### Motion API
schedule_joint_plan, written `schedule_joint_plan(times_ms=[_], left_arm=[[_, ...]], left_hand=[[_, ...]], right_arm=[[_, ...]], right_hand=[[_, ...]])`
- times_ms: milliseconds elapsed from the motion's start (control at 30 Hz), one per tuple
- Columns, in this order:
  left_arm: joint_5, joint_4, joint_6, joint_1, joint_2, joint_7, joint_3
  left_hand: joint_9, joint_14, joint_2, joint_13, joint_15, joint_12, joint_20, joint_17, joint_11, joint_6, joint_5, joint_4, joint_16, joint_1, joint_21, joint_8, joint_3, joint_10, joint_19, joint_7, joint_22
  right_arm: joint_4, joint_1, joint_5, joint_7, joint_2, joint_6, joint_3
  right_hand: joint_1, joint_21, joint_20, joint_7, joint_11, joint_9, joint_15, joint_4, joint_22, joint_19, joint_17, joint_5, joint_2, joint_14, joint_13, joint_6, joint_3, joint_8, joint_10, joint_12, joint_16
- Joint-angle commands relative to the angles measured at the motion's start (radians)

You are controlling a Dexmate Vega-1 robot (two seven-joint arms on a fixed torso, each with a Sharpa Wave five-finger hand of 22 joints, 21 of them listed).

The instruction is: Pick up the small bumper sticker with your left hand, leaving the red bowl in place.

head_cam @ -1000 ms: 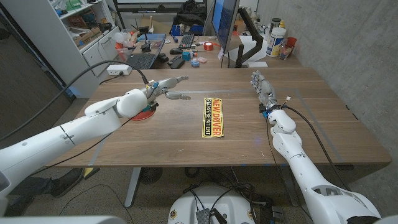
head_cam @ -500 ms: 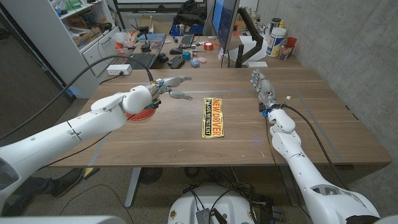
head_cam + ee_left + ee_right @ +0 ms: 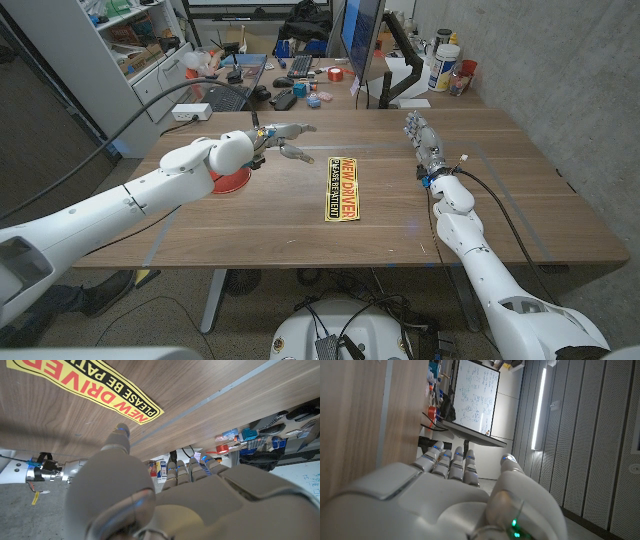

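We see the bumper sticker (image 3: 344,189) lying flat mid-worktop (image 3: 250,225), its long axis running from the robot's edge toward the far edge. Our left robot hand (image 3: 281,141) hovers with fingers spread and empty, between the sticker and the red bowl (image 3: 229,180). The right robot hand (image 3: 423,141) holds nothing, fingers extended near the worktop's right side.

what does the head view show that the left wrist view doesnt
Head view alone: the red bowl behind the left forearm, the whole yellow bumper sticker lying flat mid-table, apart from both hands, and the cluttered desk behind. Left wrist view alone: a close look at the sticker's end, where "NEW DRIVER" and "PLEASE BE PATIENT" read clearly. Both share: the sticker, the wooden table, the left hand with fingers spread and holding nothing, and the right hand.
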Motion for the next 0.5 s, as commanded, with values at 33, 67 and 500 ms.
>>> schedule_joint_plan(times_ms=[33, 67, 500], left_arm=[[0.137, 0.021, -0.014, -0.060, -0.043, -0.085, 0.055], [0.140, 0.022, -0.017, -0.062, -0.045, -0.091, 0.056], [0.176, 0.036, -0.023, -0.067, -0.081, -0.115, 0.063]], left_hand=[[0.002, -0.004, -0.008, 0.002, -0.005, 0.006, 0.005, 0.002, -0.008, 0.000, 0.001, 0.001, 0.004, -0.008, -0.001, 0.003, -0.005, -0.001, -0.008, -0.003, 0.005], [0.002, -0.004, -0.009, 0.002, -0.004, 0.006, 0.004, 0.002, -0.008, 0.001, 0.001, 0.001, 0.004, -0.009, -0.001, 0.003, -0.006, -0.001, -0.007, -0.002, 0.005], [0.001, 0.010, -0.016, 0.002, 0.000, 0.013, 0.009, 0.003, 0.009, 0.023, 0.002, 0.007, 0.009, -0.021, 0.001, 0.009, -0.019, 0.016, -0.003, -0.016, 0.006]], right_arm=[[0.006, 0.003, 0.002, -0.002, 0.004, 0.008, 0.001], [0.006, 0.002, 0.002, -0.002, 0.003, 0.008, 0.001], [0.000, -0.004, 0.009, 0.001, 0.002, 0.006, 0.003]], right_hand=[[0.000, -0.003, 0.004, -0.003, 0.000, 0.002, 0.000, -0.004, 0.002, 0.001, 0.003, 0.005, -0.007, 0.008, 0.003, 0.007, -0.003, 0.000, 0.007, -0.002, 0.006], [0.000, -0.003, 0.004, -0.004, 0.000, 0.002, -0.001, -0.004, 0.002, 0.001, 0.003, 0.005, -0.007, 0.008, 0.003, 0.008, -0.004, 0.000, 0.007, -0.002, 0.006], [-0.001, -0.004, 0.005, -0.004, 0.002, 0.002, -0.002, -0.005, 0.002, 0.000, 0.003, 0.005, -0.008, 0.008, 0.003, 0.007, -0.005, 0.000, 0.008, -0.003, 0.006]])
